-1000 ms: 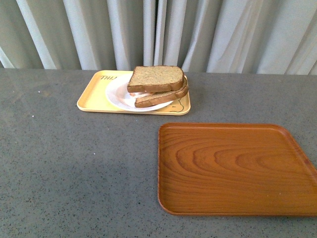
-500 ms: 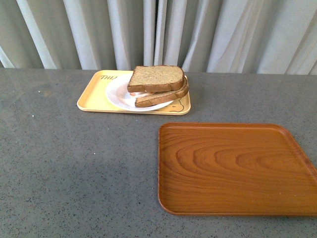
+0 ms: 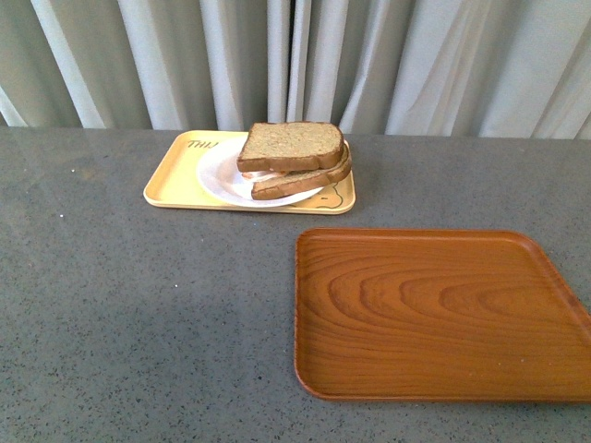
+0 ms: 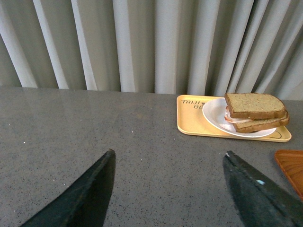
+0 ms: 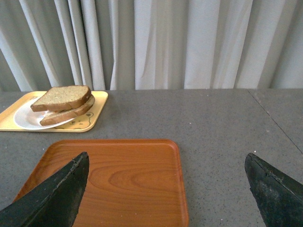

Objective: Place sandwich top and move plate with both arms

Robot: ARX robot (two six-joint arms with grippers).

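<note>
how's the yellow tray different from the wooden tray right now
The yellow tray is pale yellow with printed lettering; the wooden tray is brown with visible grain. The yellow tray carries a white plate with a sandwich, the top slice already on; nothing lies on the wooden tray. The yellow tray sits further back by the curtain, the wooden tray nearer and to the right. Both are rectangular with rounded corners, flat on the grey table.
</note>
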